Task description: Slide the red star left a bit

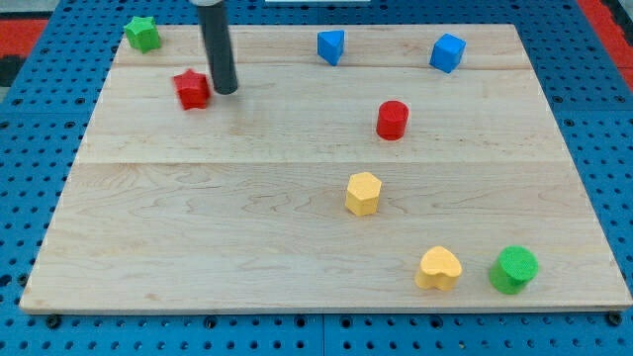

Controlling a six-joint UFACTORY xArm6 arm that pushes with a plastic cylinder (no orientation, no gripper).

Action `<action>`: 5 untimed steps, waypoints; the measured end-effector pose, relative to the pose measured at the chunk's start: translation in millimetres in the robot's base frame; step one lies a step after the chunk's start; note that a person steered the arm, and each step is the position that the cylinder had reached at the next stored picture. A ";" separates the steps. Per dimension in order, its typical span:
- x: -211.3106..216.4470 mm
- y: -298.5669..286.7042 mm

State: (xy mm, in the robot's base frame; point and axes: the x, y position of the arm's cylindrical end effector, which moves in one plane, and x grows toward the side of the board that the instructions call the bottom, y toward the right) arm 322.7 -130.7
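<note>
Tool's tip (226, 91) upright, apparently touching red star (193, 89)

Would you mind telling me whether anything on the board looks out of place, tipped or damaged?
Nothing stands out. All eight blocks sit flat on the wooden board, well apart. My tip rests right beside the red star, on the view's right of it, near the green star in the corner.

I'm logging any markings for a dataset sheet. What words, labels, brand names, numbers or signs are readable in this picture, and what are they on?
None: no readable text, number, logo or sign shows anywhere.
The wooden board is bare wood grain.
The red star, the other coloured blocks and the dark rod above my tip, which sits just at the star's right, carry no markings.
The blue pegboard around the board shows only holes.
</note>
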 end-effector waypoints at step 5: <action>-8.1 -33.0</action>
